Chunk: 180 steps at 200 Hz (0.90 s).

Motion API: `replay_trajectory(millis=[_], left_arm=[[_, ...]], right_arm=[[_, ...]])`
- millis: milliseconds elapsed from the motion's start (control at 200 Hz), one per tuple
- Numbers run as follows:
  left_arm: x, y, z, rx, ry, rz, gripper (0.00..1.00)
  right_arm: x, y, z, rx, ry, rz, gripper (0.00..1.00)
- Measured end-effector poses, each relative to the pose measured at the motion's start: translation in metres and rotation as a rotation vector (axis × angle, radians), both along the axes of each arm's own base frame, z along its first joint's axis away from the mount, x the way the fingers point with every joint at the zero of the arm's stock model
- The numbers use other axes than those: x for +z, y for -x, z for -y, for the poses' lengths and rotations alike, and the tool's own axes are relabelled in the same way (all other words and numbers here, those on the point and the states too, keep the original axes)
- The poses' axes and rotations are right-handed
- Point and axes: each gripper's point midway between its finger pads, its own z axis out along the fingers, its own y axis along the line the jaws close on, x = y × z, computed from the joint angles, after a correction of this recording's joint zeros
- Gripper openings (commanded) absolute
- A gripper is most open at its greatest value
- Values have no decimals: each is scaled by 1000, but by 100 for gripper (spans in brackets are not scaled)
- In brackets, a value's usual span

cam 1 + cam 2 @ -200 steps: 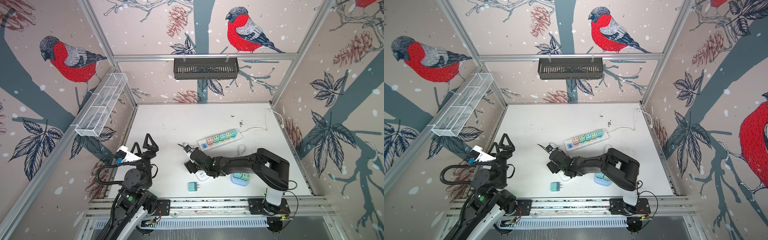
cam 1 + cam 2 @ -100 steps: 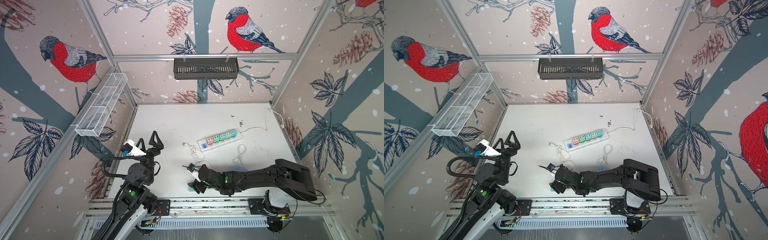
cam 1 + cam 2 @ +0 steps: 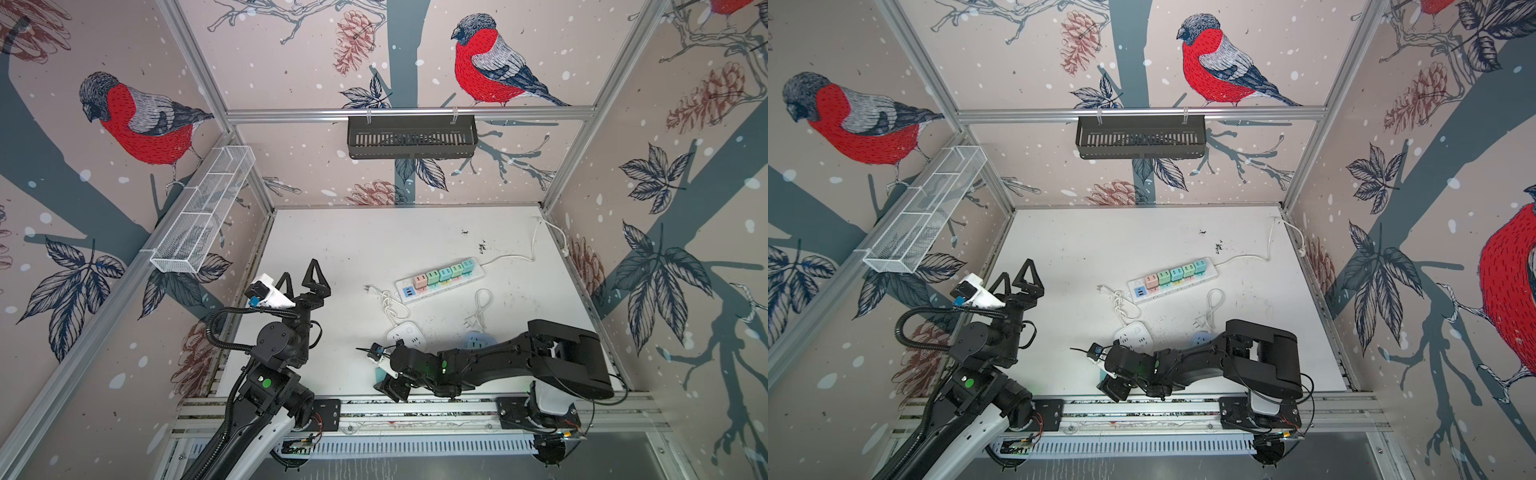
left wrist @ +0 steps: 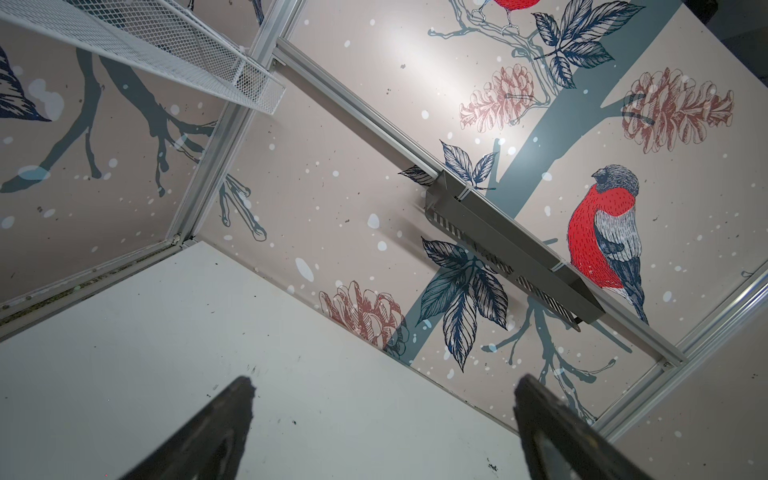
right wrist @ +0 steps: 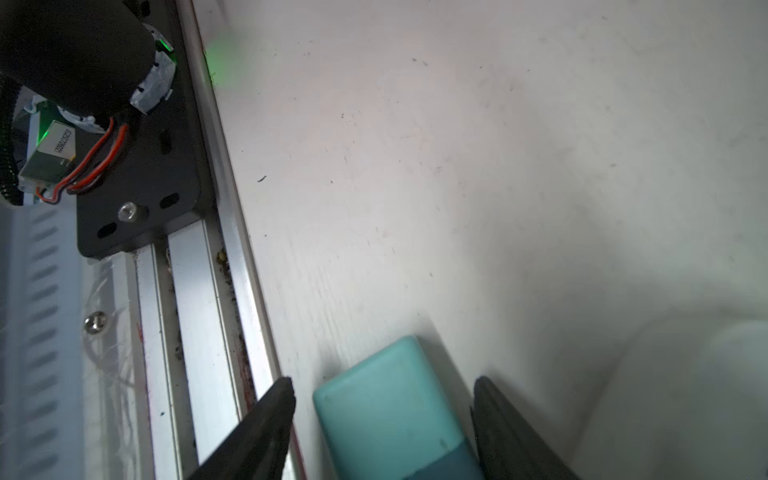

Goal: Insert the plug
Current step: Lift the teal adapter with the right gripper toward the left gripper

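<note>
Right tool [image 5: 382, 384] newly astride one plug [image 5: 386, 419]

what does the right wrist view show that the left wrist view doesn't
Only the right wrist view: a teal rectangular plastic plug lying between the black fingers of the right pincer, with a gap showing on one side, plus the aluminium front rail and a black base plate with red wires.
Only the left wrist view: the white wire-mesh basket, the dark slotted metal shelf and the red-breasted bird wallpaper, with nothing inside the open left pincer.
Both: the white tabletop and two black fingertips.
</note>
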Motion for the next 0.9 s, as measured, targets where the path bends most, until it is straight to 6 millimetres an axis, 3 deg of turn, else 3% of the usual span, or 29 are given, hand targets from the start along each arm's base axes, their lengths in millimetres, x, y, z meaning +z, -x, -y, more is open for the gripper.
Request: replay_trajectory(millis=[300, 735, 901], left_arm=[[-1, -1, 1, -1, -3, -6, 97], [-1, -4, 6, -22, -11, -11, 97], [-1, -4, 8, -34, -13, -10, 97]], right_arm=[[-6, 15, 3, 32, 20, 14, 59], [-5, -1, 7, -35, -9, 64, 35], [22, -19, 18, -95, -76, 99, 27]])
